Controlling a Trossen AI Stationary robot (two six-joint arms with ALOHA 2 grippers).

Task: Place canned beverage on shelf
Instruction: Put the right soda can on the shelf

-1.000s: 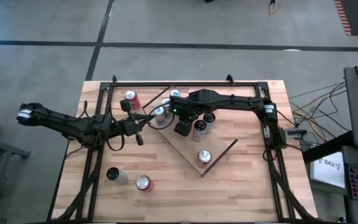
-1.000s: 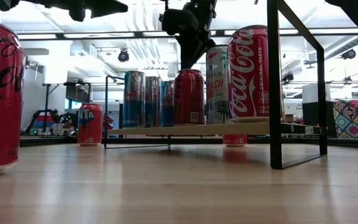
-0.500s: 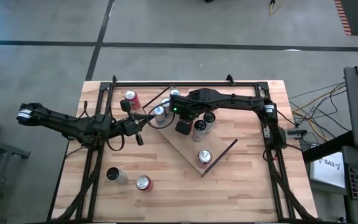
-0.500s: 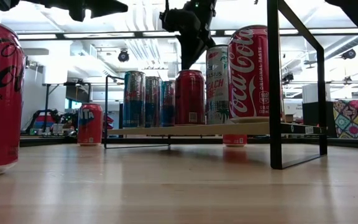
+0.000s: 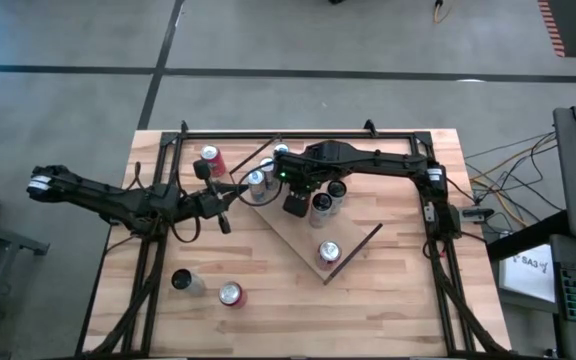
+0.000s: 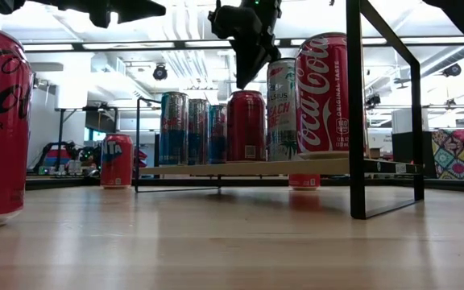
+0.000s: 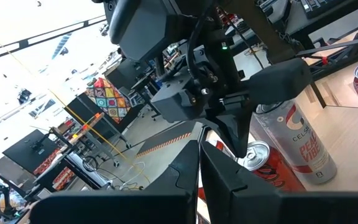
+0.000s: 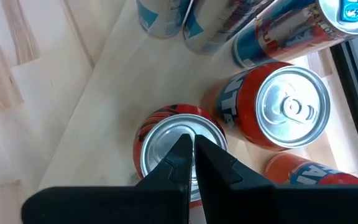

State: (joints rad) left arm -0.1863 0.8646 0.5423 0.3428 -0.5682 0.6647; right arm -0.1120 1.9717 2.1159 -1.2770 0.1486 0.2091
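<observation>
- My right gripper (image 8: 193, 152) hangs straight above a red can (image 8: 178, 148) on the shelf (image 8: 98, 93), fingers clenched together on nothing, tips right at the can's silver lid.
- In the level view that gripper (image 6: 242, 79) sits just over the same red can (image 6: 246, 126), with no clear gap between them.
- At about 2 o'clock from that can in my right wrist view stands an orange can (image 8: 284, 112), just beside it; a second orange can (image 8: 306, 174) shows at 4 o'clock.
- Farther off, at 12 to 1 o'clock, blue-and-silver cans (image 8: 185, 15) crowd the shelf's far part.
- From above, the shelf (image 5: 298, 245) lies slantwise at the table's (image 5: 388, 310) middle, with one can (image 5: 328, 253) alone near its 5 o'clock end.
- My left gripper (image 5: 224, 222) waits at 9 o'clock from the shelf, fingers clenched shut and empty.
- Past my left fingers (image 7: 219, 171) I see a white can (image 7: 297, 149) close by, upright.
- Off the shelf: a red can (image 5: 209, 157) at the table's 11 o'clock, and a dark can (image 5: 182, 281) and red can (image 5: 230, 293) at 7 o'clock.
</observation>
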